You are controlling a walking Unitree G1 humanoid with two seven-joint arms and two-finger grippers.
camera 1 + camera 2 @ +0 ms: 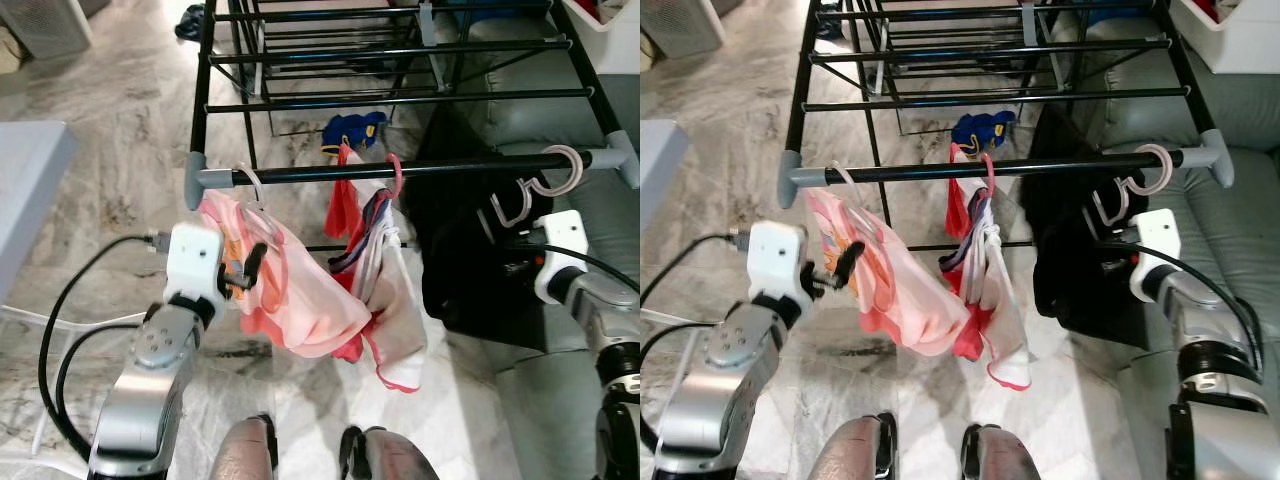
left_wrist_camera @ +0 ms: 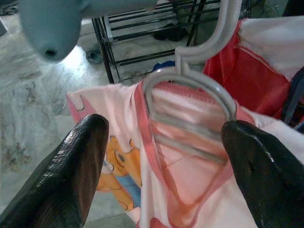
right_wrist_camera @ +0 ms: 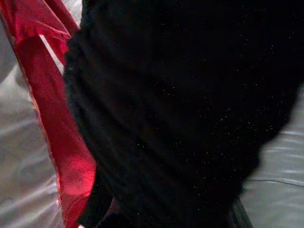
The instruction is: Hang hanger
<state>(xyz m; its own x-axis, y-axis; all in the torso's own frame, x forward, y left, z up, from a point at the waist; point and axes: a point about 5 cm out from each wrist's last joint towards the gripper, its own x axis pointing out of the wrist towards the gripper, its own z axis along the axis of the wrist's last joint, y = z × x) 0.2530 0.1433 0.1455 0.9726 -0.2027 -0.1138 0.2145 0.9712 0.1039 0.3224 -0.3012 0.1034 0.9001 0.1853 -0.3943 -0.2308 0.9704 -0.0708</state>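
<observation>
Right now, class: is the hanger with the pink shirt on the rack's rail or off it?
On. The hanger's hook curls over the front rail, the pink shirt drooping below; the left gripper sits open around it.

Head pair looks down on drying rack (image 1: 400,165); wrist views close, right perhaps against black cloth (image 3: 190,104).
</observation>
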